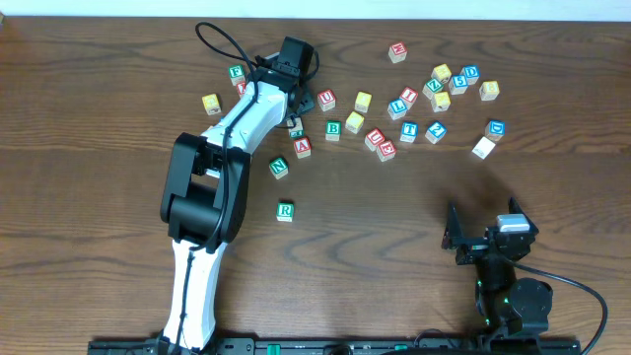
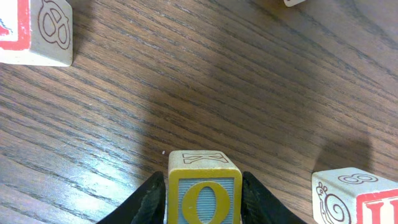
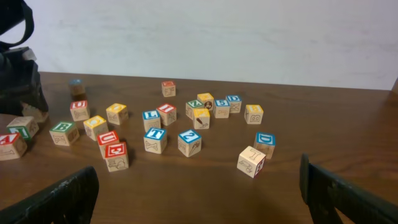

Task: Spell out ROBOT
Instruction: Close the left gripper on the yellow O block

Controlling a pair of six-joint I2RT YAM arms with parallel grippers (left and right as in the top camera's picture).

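In the left wrist view, a wooden cube with a yellow O [image 2: 204,194] rests on the table between my left gripper's [image 2: 204,208] black fingers [image 2: 149,202], which are closing on both of its sides. From overhead, the left gripper [image 1: 299,101] hides this cube. The green R cube [image 1: 285,210] lies alone nearer the front. The green B cube [image 1: 333,128] and the blue T cube [image 1: 408,130] sit in the scattered group. A yellow-faced cube [image 1: 363,101] lies close to the right of the left gripper. My right gripper [image 1: 485,229] stands wide open and empty near the front right [image 3: 199,199].
A red U cube [image 1: 326,99] sits just right of the O cube [image 2: 357,199]. A red A cube [image 1: 303,146] and the green N cube [image 1: 279,167] lie below the left gripper. Several more cubes spread over the far right [image 1: 463,84]. A red-edged cube [image 2: 34,31] lies far left.
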